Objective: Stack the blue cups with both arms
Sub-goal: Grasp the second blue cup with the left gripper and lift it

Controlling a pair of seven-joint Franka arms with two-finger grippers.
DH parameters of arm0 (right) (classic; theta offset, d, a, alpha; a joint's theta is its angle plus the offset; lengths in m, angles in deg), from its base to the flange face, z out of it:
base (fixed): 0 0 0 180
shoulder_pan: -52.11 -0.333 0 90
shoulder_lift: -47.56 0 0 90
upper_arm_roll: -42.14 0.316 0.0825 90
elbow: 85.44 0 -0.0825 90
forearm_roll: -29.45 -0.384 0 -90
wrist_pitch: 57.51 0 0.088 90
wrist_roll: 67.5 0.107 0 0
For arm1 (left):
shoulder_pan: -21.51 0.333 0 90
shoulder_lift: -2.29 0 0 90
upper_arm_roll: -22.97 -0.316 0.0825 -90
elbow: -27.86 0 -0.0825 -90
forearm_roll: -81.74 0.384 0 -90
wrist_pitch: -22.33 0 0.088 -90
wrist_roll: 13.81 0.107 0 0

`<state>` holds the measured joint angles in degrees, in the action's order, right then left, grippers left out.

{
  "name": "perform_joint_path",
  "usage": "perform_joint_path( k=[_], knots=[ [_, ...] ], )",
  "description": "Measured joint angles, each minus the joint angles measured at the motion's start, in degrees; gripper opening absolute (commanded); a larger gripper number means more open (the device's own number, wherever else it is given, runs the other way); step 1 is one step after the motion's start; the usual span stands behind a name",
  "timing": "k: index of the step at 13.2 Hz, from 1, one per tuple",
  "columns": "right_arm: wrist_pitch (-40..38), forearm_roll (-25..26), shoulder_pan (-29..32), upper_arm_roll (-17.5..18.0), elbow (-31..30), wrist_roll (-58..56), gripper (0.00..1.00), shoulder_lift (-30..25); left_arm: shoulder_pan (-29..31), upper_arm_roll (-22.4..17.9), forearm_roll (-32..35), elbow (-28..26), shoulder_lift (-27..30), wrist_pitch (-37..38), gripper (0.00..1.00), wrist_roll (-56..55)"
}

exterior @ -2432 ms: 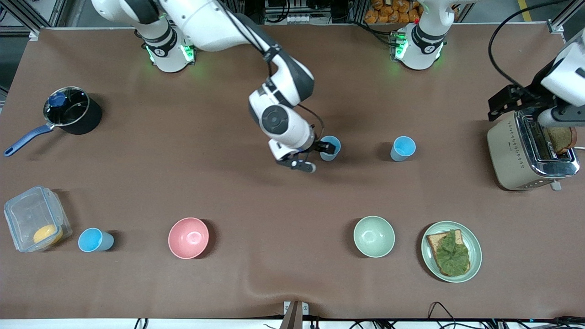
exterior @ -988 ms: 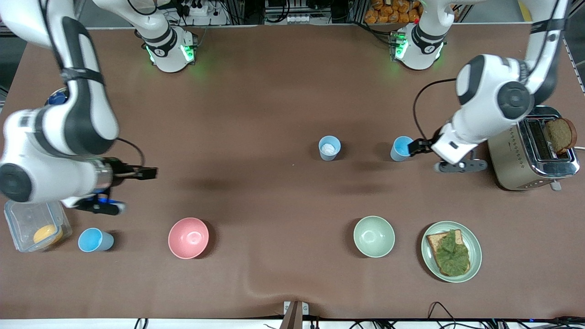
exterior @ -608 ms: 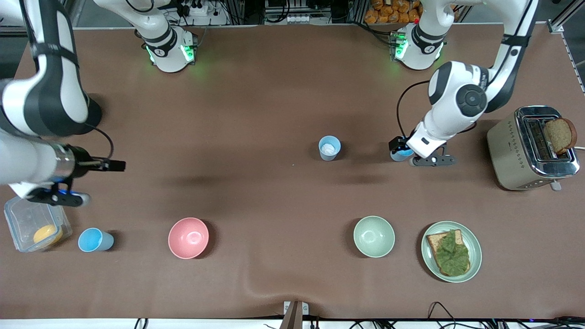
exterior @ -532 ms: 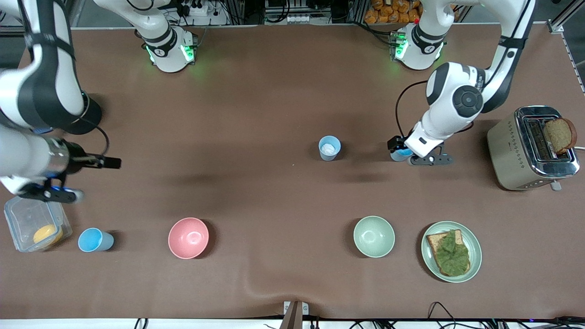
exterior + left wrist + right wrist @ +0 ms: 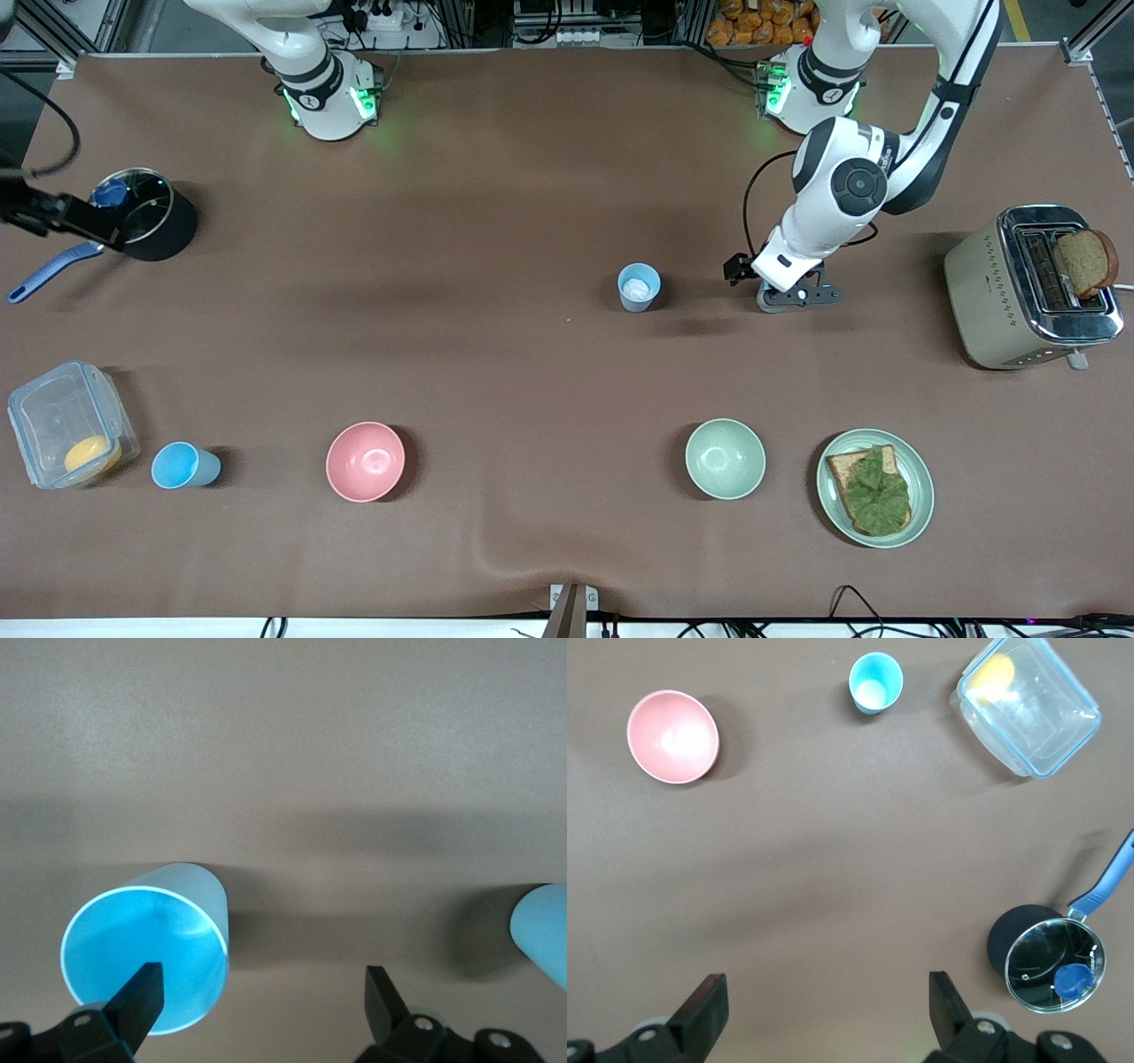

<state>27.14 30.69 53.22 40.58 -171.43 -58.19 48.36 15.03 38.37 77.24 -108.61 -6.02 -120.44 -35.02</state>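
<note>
Front view: 3 blue cups (image 5: pixel 639 287) (image 5: pixel 183 466) (image 5: pixel 149 961), 2 bowls (image 5: pixel 365 462) (image 5: pixel 725 458).

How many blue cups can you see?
3: one blue cup mid-table, one under the left gripper, one beside the clear container.

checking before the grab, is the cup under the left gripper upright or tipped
Upright: in the left wrist view the blue cup stands on the table, mouth up.
</note>
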Motion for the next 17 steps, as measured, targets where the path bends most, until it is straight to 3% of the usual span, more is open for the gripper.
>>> perform_joint_path(
  k=[1, 3, 4, 6, 7, 14, 17],
  knots=[
    [0.0, 0.0, 0.0, 0.0, -0.4, 0.1, 1.0, -0.9, 0.0, 0.0, 0.0, -0.1, -0.5, -0.8, 1.0, 0.0],
    [0.3, -0.5, 0.0, 0.0, -1.8, 0.2, 1.0, -1.5, 0.2, -0.1, 0.0, -0.1, -1.6, -1.6, 0.8, 0.0],
    [0.7, -1.0, 0.0, 0.0, -2.4, 0.2, 1.0, -1.6, 0.2, -0.1, 0.0, -0.1, -2.1, -2.1, 0.61, 0.1],
    [0.8, -1.2, 0.1, 0.0, -2.7, 0.2, 1.0, -1.6, 0.4, -0.1, 1.2, -0.1, -3.0, -2.4, 0.05, 0.6],
    [0.8, -1.2, 0.1, 0.0, -2.7, 0.2, 1.0, -1.7, 0.6, -0.2, 2.1, -0.1, -3.3, -2.5, 0.0, 0.6],
    [1.0, -1.2, 0.3, 0.5, -2.8, 0.2, 1.0, -1.7, 2.9, -0.6, 3.1, 0.1, -1.8, -2.1, 0.0, 2.2],
    [1.0, -1.2, 0.3, 0.5, -2.8, 0.2, 1.0, -1.7, 2.7, -0.4, 3.1, 3.3, 1.6, 2.2, 0.0, 2.2]
  ],
)
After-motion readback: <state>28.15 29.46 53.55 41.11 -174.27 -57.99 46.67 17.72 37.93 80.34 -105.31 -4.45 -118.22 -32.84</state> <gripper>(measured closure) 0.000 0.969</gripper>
